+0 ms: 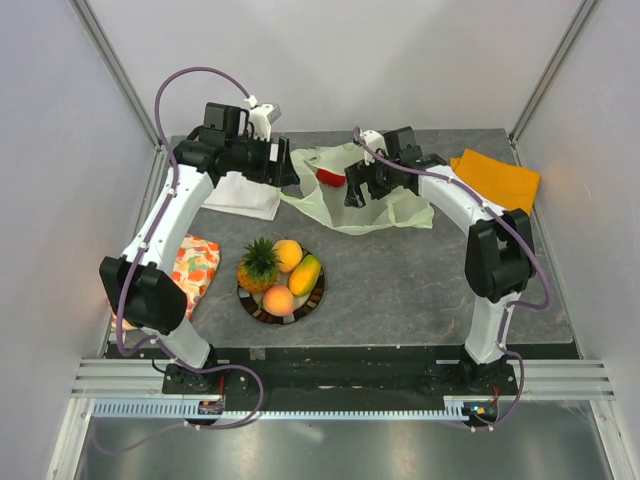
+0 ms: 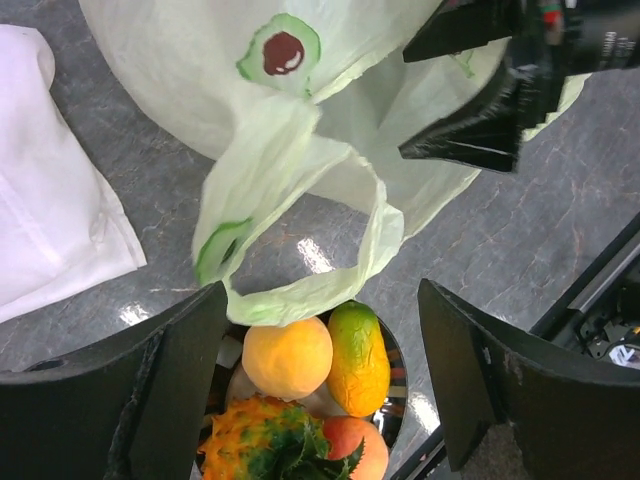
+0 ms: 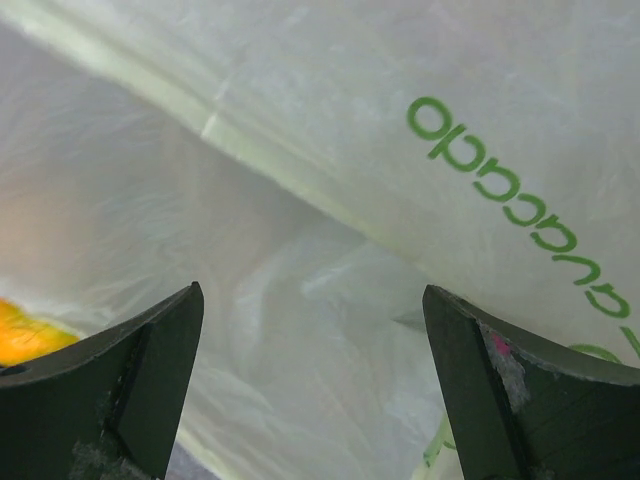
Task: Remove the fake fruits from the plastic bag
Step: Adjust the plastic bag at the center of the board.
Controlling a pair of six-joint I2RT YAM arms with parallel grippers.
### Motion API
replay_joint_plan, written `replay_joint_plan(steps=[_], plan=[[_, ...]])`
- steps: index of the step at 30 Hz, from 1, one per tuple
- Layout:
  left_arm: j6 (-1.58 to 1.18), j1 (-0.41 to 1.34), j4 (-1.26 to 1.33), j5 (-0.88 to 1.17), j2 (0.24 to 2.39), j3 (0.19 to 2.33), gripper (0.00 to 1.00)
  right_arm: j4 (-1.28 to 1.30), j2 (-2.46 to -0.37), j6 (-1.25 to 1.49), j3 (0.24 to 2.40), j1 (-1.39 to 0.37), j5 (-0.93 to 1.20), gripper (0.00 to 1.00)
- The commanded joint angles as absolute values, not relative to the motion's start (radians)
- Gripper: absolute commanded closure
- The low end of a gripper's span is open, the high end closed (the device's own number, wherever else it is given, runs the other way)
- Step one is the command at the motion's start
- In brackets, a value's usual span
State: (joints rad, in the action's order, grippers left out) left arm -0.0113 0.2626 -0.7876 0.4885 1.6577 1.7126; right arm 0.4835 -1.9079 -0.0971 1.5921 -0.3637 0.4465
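The pale-green plastic bag (image 1: 335, 205) lies crumpled at the back of the table. A glossy red piece (image 1: 330, 177) shows in its mouth. My left gripper (image 1: 286, 170) is open at the bag's left edge. In the left wrist view (image 2: 322, 300) a handle loop (image 2: 300, 290) hangs between the jaws, ungripped. My right gripper (image 1: 357, 189) is open over the bag's middle. Its wrist view (image 3: 310, 300) shows only bag film (image 3: 330, 200) and an orange patch I cannot identify. A plate (image 1: 312, 301) holds the pineapple (image 1: 258, 262), a round orange fruit (image 1: 288, 254), the mango (image 1: 305, 274) and the peach (image 1: 278, 300).
A white folded cloth (image 1: 243, 195) lies under my left arm. An orange-floral cloth (image 1: 193, 268) lies at the near left. A flat orange cloth (image 1: 497, 176) lies at the back right. White walls close in the table on three sides.
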Motion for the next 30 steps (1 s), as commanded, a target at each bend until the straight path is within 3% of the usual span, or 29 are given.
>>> replay_joint_plan(steps=[1,7,9,10,12,13,15,16,22,30], plan=[[0.018,0.281,-0.793,0.469,1.635,1.717,0.15,0.457,-1.953,-0.064,1.673,-0.368,0.310,0.02],[0.057,0.290,-0.792,0.377,1.683,1.715,0.16,0.463,-1.941,-0.067,1.646,-0.364,0.202,0.02],[0.066,0.290,-0.792,0.437,1.712,1.727,0.16,0.482,-1.925,-0.049,1.626,-0.354,0.215,0.02],[0.072,0.291,-0.790,0.484,1.724,1.732,0.21,0.488,-1.910,-0.034,1.596,-0.348,0.234,0.02],[0.090,0.304,-0.796,0.558,1.758,1.750,0.36,0.500,-1.895,-0.012,1.563,-0.339,0.248,0.02],[0.100,0.333,-0.807,0.551,1.769,1.762,0.54,0.505,-1.870,-0.008,1.533,-0.337,0.220,0.02],[0.124,0.357,-0.836,0.586,1.776,1.801,0.79,0.503,-1.832,-0.003,1.493,-0.331,0.190,0.02],[0.135,0.374,-0.838,0.592,1.772,1.808,0.98,0.502,-1.777,-0.008,1.453,-0.331,0.181,0.02],[0.113,0.380,-0.841,0.698,1.610,1.726,0.98,0.549,-1.484,-0.093,1.277,-0.330,0.159,0.02],[0.144,0.396,-0.847,0.689,1.537,1.648,0.99,0.519,-1.394,-0.101,1.183,-0.336,0.495,0.02]])
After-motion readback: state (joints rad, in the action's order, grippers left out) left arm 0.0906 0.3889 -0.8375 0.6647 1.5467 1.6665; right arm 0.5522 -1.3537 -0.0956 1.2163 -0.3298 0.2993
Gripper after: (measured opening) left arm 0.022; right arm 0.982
